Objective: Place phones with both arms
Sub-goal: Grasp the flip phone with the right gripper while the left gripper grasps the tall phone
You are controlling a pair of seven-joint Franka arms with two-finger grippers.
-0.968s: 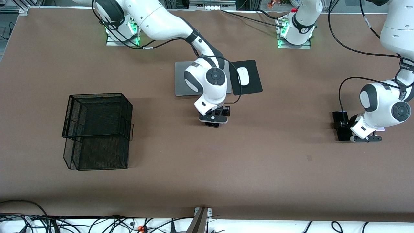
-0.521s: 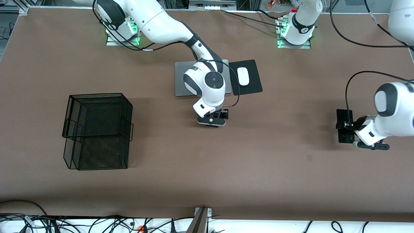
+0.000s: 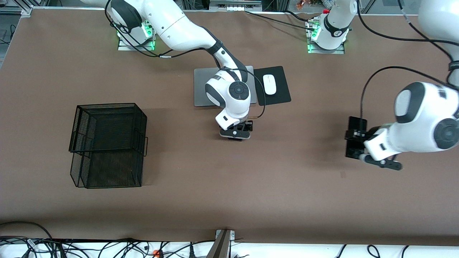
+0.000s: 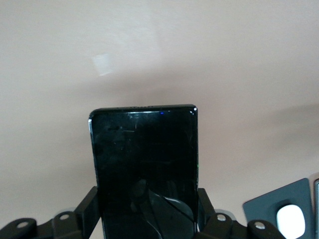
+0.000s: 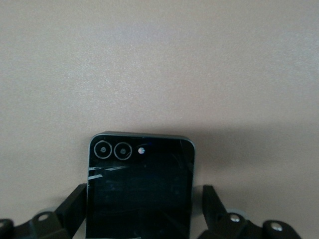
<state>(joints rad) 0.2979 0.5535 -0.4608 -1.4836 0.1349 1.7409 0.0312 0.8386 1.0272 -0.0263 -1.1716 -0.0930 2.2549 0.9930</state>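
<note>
**Both claws at phones — one gripping, one spread**

Left claw (image 3: 355, 143): clenched on the slim phone (image 3: 355, 138) and carrying it in the air over bare tabletop (image 3: 287, 186) toward the middle of the table. In the left wrist view the slim phone (image 4: 144, 169) sits between both fingers (image 4: 85, 209), its dark glass face in plain sight, with one end projecting out past the fingertips.

Right claw (image 3: 236, 133): low at mid-tabletop, just off the near edge of the laptop (image 3: 200, 87). Its fingers stand spread — released, not gripping. In the right wrist view the squarish phone (image 5: 140, 186) lies flat between the spread fingers (image 5: 75, 201); there is a clear gap on one side, and two round lenses show at the phone's outer end.

Other items: mouse (image 3: 269, 84) on a black pad (image 3: 279, 86) beside the laptop; wire basket (image 3: 107, 143) well apart from both claws, toward the right arm's end.
</note>
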